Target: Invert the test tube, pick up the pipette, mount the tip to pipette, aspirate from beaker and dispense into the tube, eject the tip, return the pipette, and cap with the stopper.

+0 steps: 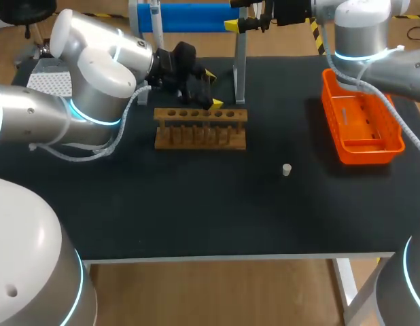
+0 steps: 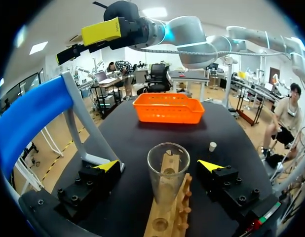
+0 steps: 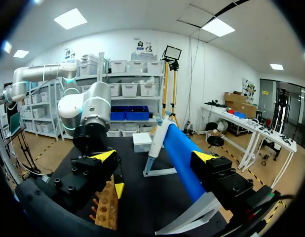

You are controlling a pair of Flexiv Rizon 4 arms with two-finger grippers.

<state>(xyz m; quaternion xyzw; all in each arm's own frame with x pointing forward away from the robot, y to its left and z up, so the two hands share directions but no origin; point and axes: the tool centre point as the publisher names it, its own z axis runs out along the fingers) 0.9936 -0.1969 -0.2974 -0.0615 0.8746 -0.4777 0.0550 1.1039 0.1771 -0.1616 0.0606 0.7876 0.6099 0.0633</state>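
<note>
A clear test tube (image 2: 168,177) stands mouth up in the wooden rack (image 1: 200,128) (image 2: 167,217). My left gripper (image 1: 211,89) (image 2: 159,166) is open around the tube, one finger on each side and neither touching it. The white pipette hangs on its stand (image 1: 240,68) at the table's back edge. My right gripper (image 1: 247,24) (image 3: 153,156) is open near the stand, whose blue crossbar shows between its fingers without contact. The small white stopper (image 1: 286,170) (image 2: 212,146) lies loose on the black mat.
An orange basket (image 1: 363,125) (image 2: 167,108) sits at the right side of the table under my right arm. The rack (image 3: 107,207) has several empty holes. Bare black mat stretches across the front half of the table.
</note>
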